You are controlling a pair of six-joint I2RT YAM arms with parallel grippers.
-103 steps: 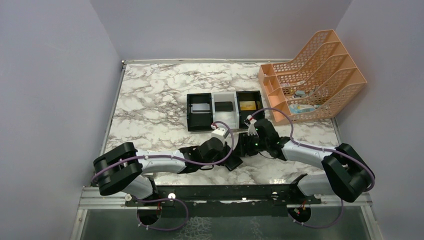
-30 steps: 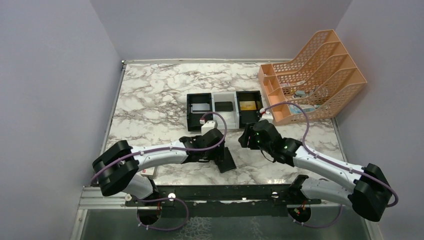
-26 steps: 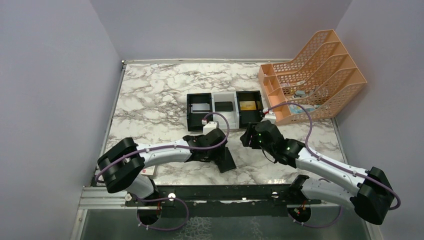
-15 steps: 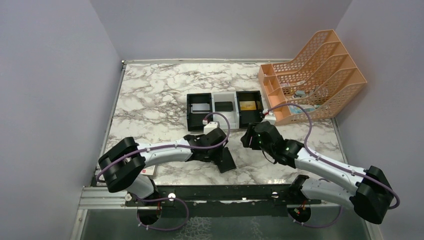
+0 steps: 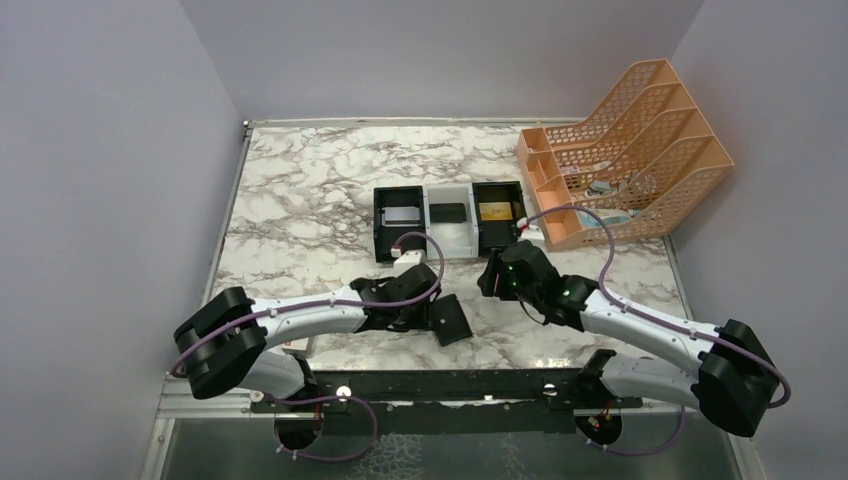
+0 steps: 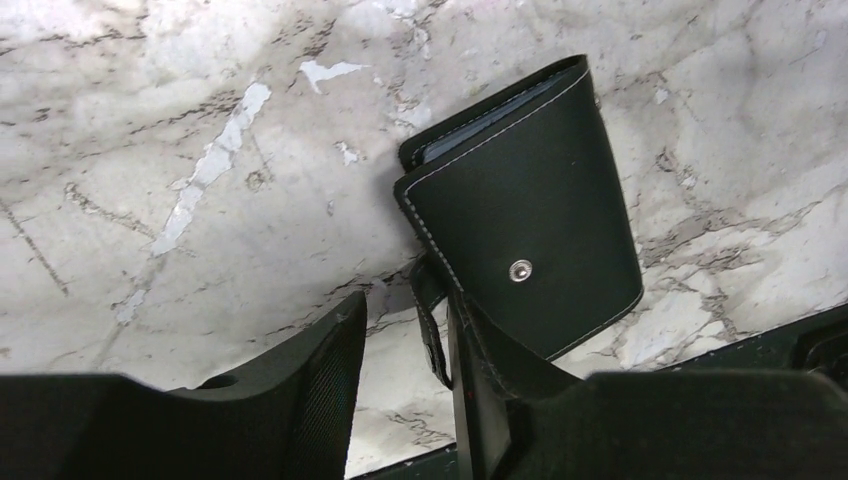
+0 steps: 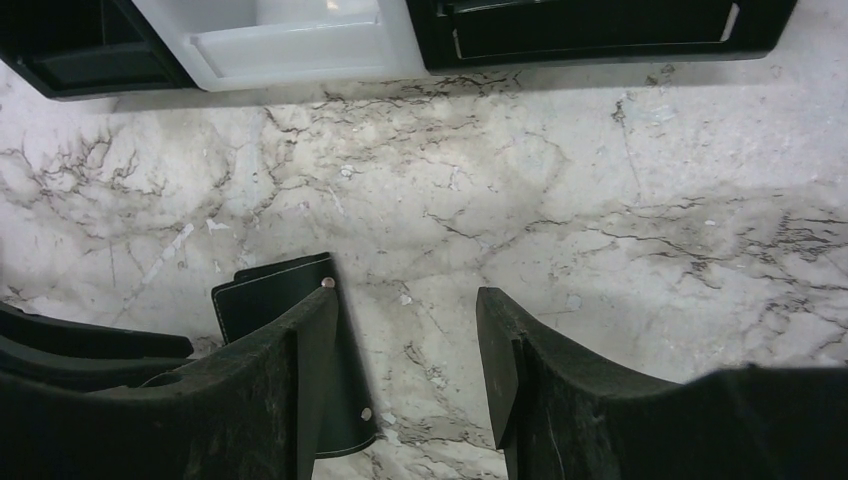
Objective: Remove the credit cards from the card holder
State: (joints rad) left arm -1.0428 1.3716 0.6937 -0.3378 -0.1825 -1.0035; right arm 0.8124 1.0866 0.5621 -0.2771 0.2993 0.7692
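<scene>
- Tray (image 5: 378,228), far of centre on the bench (image 5: 300,200). A silver-grey card (image 5: 403,215) lies flat in its left black compartment. So this card is already out of the holder.
- Left hand (image 6: 403,320): low on the bench, jaws at a middling gap. The holder's side tab (image 6: 430,325) stands between them. There is clear marble between the tab and the left finger (image 6: 320,380), so no grip yet. The other finger looks to touch the holder's near corner.
- Card holder (image 6: 530,230): folded shut, snap stud up, flat on the bench. It lies just ahead and to the right of the left hand. Its tab edge faces the hand and its long axis slants away to the right.
- Gold-tan card (image 5: 492,211): flat in the tray's right black compartment.
- Right hand (image 7: 407,310): jaws wide, nothing between them, above bare marble. The holder is off to its left, apart from it.
- Judgement: the left hand is much the nearer, and any pinch falls on the tab.
</scene>
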